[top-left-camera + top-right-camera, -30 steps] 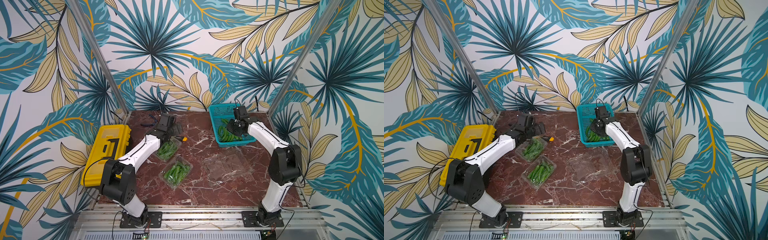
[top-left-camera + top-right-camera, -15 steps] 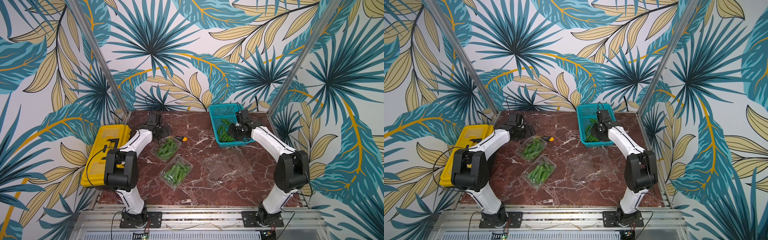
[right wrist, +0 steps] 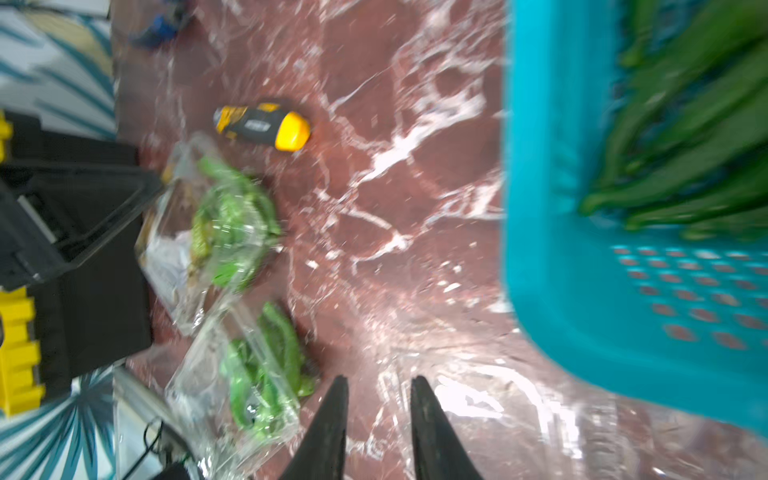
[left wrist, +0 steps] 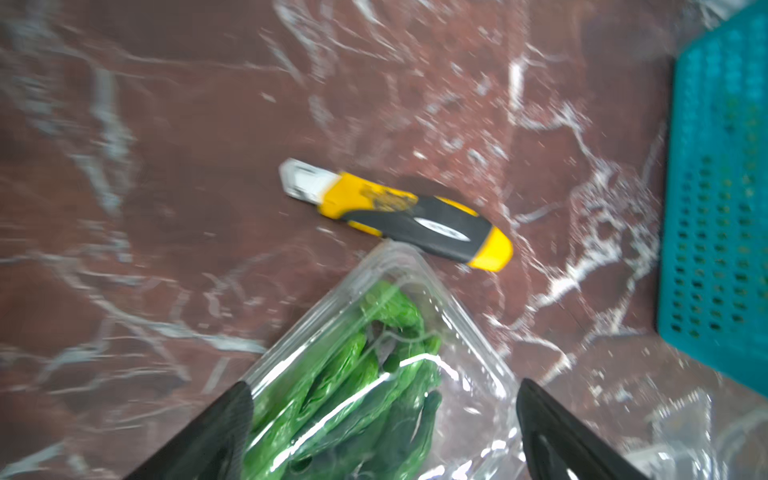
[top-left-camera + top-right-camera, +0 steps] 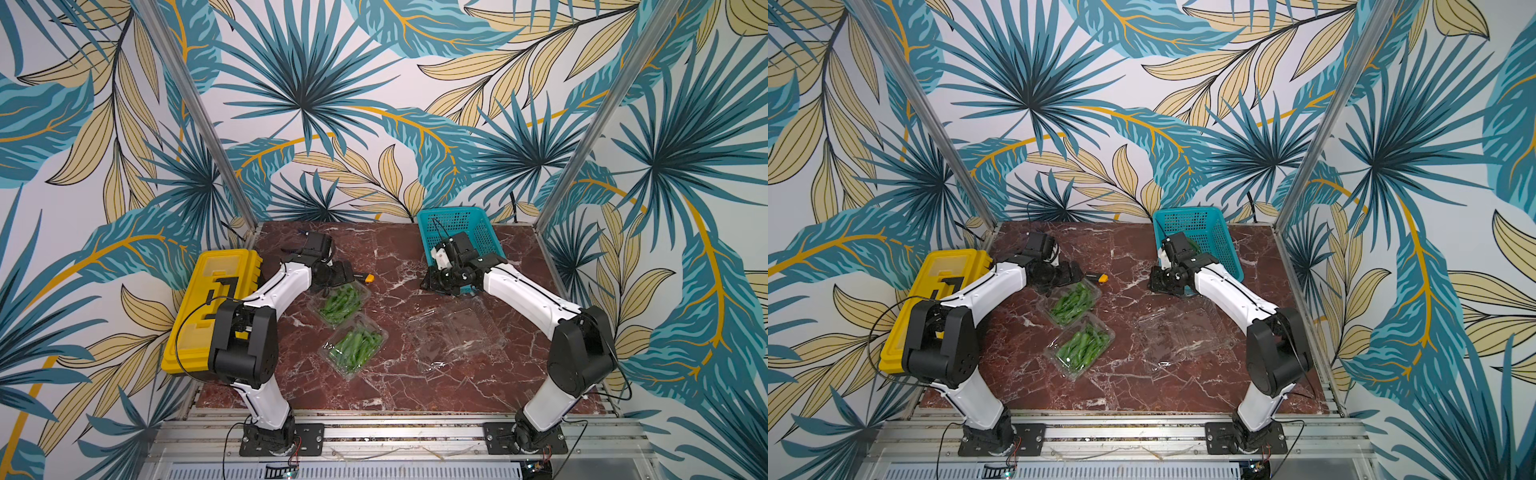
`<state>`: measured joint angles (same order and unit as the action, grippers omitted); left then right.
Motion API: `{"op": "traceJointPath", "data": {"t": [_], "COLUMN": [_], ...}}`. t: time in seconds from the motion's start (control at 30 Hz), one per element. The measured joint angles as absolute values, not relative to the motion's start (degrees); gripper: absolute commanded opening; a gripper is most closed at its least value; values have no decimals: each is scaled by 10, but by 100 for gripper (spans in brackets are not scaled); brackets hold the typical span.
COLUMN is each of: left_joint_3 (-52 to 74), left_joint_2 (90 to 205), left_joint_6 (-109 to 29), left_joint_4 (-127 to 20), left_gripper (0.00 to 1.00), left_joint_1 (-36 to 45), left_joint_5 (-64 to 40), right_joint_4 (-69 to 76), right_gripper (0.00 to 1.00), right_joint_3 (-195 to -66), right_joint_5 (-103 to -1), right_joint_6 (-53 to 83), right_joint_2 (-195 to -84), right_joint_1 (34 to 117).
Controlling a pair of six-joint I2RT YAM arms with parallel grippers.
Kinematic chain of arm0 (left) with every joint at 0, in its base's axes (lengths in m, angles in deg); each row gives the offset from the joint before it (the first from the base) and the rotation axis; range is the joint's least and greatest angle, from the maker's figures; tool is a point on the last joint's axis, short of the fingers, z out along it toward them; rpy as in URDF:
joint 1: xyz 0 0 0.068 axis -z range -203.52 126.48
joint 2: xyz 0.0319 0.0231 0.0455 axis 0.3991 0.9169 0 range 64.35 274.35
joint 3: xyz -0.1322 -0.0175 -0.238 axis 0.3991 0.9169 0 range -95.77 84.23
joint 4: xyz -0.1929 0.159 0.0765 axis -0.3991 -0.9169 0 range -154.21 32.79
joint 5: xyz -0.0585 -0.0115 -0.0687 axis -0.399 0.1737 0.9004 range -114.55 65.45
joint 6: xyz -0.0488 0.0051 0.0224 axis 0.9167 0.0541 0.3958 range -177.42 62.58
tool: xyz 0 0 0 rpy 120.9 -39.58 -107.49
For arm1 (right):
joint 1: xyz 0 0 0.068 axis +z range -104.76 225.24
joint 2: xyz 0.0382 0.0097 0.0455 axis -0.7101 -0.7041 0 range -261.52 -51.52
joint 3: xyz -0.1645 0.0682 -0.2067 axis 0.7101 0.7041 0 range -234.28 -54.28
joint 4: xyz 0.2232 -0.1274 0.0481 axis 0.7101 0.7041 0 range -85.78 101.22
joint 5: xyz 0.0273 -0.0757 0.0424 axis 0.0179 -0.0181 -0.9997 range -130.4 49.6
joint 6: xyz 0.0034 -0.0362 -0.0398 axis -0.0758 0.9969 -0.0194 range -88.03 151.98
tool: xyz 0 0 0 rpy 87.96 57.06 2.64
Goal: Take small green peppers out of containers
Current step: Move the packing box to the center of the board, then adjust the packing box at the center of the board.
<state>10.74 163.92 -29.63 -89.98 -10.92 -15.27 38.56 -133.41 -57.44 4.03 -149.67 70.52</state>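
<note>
The left gripper [image 4: 384, 384] is held spread wide over a clear clamshell punnet [image 4: 465, 328] of small green peppers [image 4: 345, 399]. The right gripper [image 3: 380, 379] is seen narrowly parted and empty beside the teal basket [image 3: 561, 208], in which more peppers are heaped.

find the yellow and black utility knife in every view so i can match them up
top view: utility knife on the marble table just beyond the far pepper container, yellow end clearest
top view: knife, same spot
left wrist: whole knife, blade end showing, at that container's corner
right wrist: knife, blurred, beside that container
shared landmark: teal basket
</note>
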Motion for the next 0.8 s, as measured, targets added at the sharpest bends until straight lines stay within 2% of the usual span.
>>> {"op": "traceJointPath", "data": {"t": [0.2,0.8], "left_joint_3": [107,139], "left_joint_2": [1639,1585], "left_joint_6": [-280,-241], "left_joint_4": [-914,-947], "left_gripper": [100,100], "left_joint_1": [-47,-53], "left_joint_5": [-163,-193], "right_joint_4": [381,447], "right_gripper": [28,27], "right_joint_3": [-1335,-1403], "right_joint_5": [-605,-718], "right_joint_6": [46,122], "right_joint_2": [-1513,-1629], "right_joint_1": [724,788]}}
